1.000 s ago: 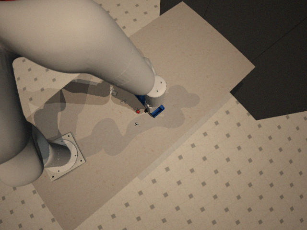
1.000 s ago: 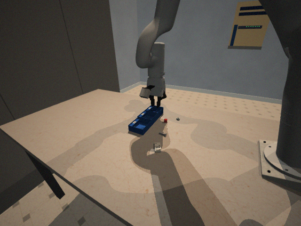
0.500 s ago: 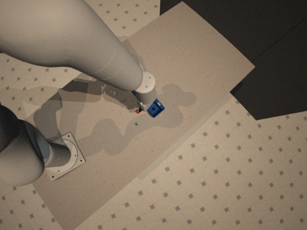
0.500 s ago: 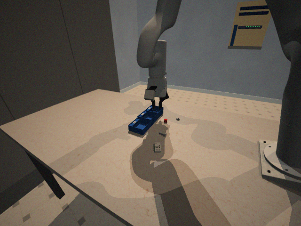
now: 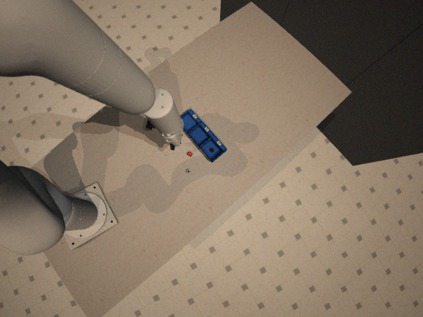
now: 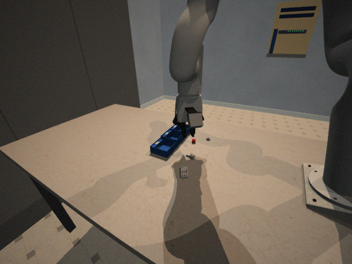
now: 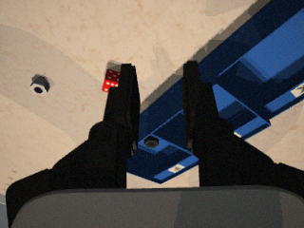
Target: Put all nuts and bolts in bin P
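A blue row of three bins (image 5: 203, 135) lies on the table. Its end bin holds a dark nut (image 5: 212, 149), which also shows in the wrist view (image 7: 151, 142). A second nut (image 5: 188, 171) lies loose on the table, also in the side view (image 6: 207, 138) and the wrist view (image 7: 40, 85). A grey bolt (image 6: 190, 155) lies in front of the bins. My gripper (image 6: 188, 133) hangs above the table by the bins' long side, near a red die (image 6: 193, 141). In the wrist view its fingers stand apart with nothing between them.
A grey domino (image 6: 183, 171) lies nearer the table's front, past the bolt. The red die also shows in the wrist view (image 7: 112, 80), left of my fingers. The arm's base plate (image 5: 90, 214) is bolted at the table's side.
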`<state>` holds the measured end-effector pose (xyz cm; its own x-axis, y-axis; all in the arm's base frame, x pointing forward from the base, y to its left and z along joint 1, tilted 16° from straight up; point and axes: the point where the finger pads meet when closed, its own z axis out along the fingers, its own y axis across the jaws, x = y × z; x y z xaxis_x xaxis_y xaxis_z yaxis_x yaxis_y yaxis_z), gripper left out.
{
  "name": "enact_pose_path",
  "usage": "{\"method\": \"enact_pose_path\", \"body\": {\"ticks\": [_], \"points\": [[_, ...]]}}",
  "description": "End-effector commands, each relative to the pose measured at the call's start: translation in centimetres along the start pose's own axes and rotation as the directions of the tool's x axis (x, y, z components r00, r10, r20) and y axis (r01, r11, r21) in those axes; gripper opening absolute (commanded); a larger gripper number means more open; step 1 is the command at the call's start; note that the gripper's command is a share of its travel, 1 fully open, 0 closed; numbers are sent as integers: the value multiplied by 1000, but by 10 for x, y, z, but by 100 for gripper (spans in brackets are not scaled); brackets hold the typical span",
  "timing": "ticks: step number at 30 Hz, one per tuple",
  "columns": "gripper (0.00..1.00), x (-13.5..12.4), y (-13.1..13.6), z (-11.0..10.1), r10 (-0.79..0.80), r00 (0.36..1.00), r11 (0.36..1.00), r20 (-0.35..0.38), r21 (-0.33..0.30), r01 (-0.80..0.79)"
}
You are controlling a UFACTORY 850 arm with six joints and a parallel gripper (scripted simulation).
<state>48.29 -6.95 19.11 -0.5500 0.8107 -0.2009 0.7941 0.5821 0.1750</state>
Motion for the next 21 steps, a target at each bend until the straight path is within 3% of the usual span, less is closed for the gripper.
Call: {"method": "enact_pose_path", "body": {"ticks": [1, 3, 8, 9, 17, 21], "points": [[29, 35, 5, -3, -156, 988, 988, 5, -1, 156], [29, 51, 7, -4, -229, 973, 973, 3, -2, 229], [29, 51, 7, -4, -336, 942, 942, 0, -3, 336], [29, 51, 7, -4, -433, 902, 902, 2, -2, 433], [29, 52, 7, -4, -646, 763, 763, 10, 5, 646], [29, 52, 7, -4, -646, 763, 763, 10, 5, 646]]}}
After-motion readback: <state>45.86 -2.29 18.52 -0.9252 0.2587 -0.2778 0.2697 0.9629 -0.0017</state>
